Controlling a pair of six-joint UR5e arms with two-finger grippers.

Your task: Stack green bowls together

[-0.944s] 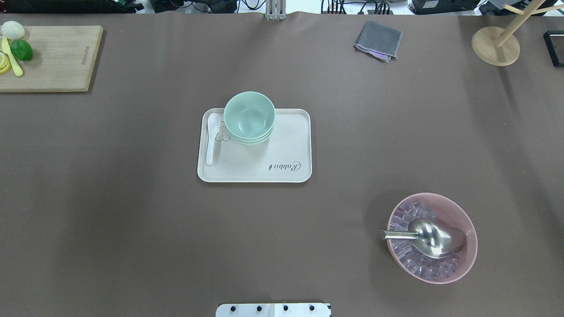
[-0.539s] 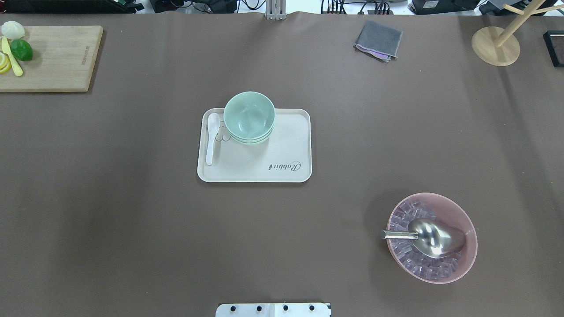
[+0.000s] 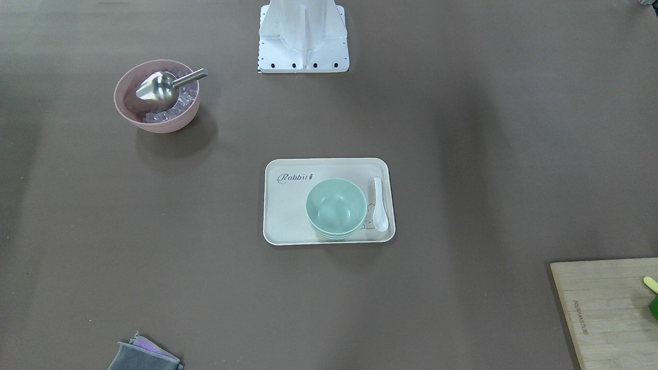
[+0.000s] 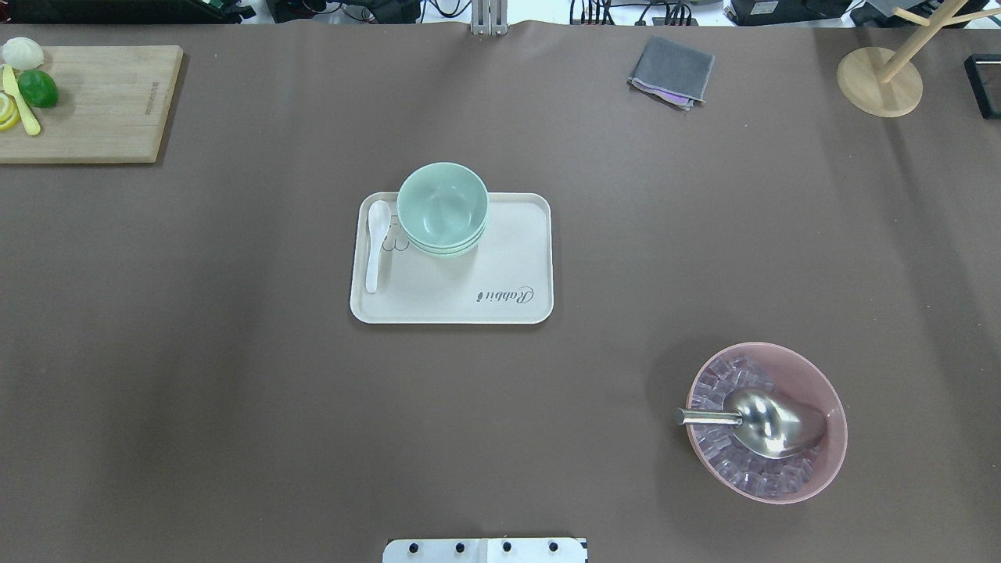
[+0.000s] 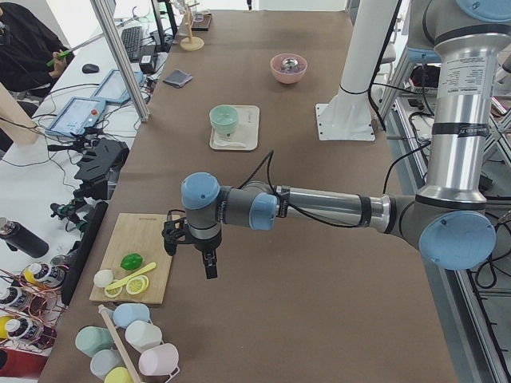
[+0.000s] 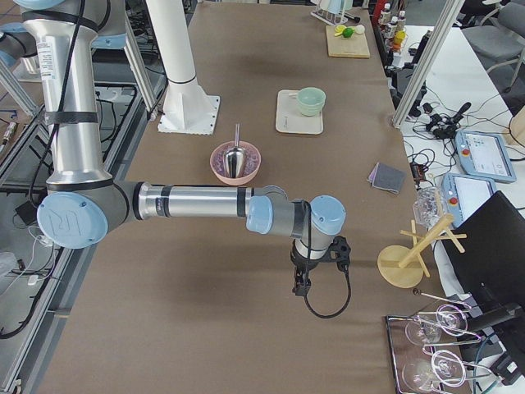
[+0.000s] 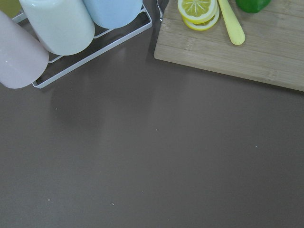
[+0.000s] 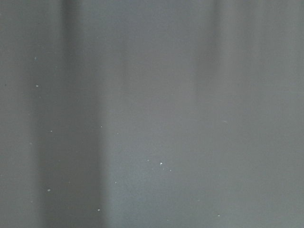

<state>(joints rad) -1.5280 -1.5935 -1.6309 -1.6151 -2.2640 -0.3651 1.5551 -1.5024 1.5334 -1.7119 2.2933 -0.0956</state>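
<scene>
The green bowls [image 4: 442, 207] sit nested in one stack at the back middle of a cream tray [image 4: 469, 309]; they also show in the front view [image 3: 336, 207]. Neither gripper is in the overhead or front views. In the left side view my left gripper [image 5: 209, 267] hangs over the table near the cutting board, far from the bowls [image 5: 224, 120]. In the right side view my right gripper [image 6: 301, 287] hangs over bare table, far from the bowls [image 6: 311, 100]. I cannot tell whether either is open or shut.
A white spoon [image 4: 377, 242] lies on the tray left of the stack. A pink bowl with ice and a metal scoop [image 4: 766, 422] stands near right. A cutting board [image 4: 94, 102], a grey cloth [image 4: 671, 72] and a wooden stand [image 4: 880, 82] sit at the back.
</scene>
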